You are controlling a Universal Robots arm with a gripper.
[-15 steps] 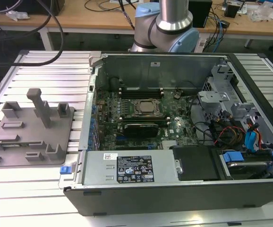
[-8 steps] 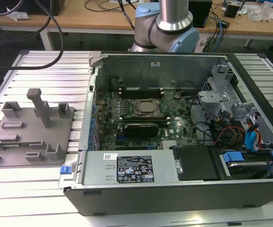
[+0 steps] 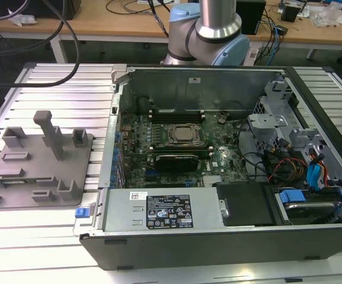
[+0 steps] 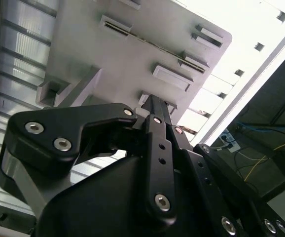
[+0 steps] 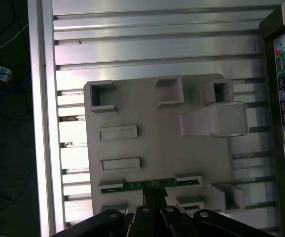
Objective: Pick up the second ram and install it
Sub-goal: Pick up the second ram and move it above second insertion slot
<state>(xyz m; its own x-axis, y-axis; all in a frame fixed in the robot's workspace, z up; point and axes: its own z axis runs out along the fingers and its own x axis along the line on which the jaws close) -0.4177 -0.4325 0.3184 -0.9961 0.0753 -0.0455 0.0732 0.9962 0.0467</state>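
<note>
**Task item.** The second ram [image 5: 127, 185], a slim green-and-dark strip, is found standing on edge in the grey tray [image 5: 147, 106] and has not been lifted. Each end is carried by a small slotted holder [image 5: 188, 178], so the long top edge is left free to be taken from above. In the second wrist view the ram [image 4: 157, 47] is seen as a thin line between those holders.

**Gripper.** The gripper [image 5: 155, 191] [image 4: 155, 101] is recorded over the tray in both wrist views, pointed down toward the ram's middle. Its tip is set against different parts of the tray in the two views. From this it is judged to be raised above the strip and apart from it. Nothing is seen in its grasp. It is fully shut.

**Layout.** In the exterior view the tray [image 3: 38, 168] is placed on the slotted aluminium desk [image 3: 64, 89], just beside the open computer case [image 3: 218, 254], on the exterior view's left. The case is laid on its side with the cover off, so the motherboard [image 3: 224, 157] is exposed from above. The placing is judged to keep the carry from tray to board short.
</note>
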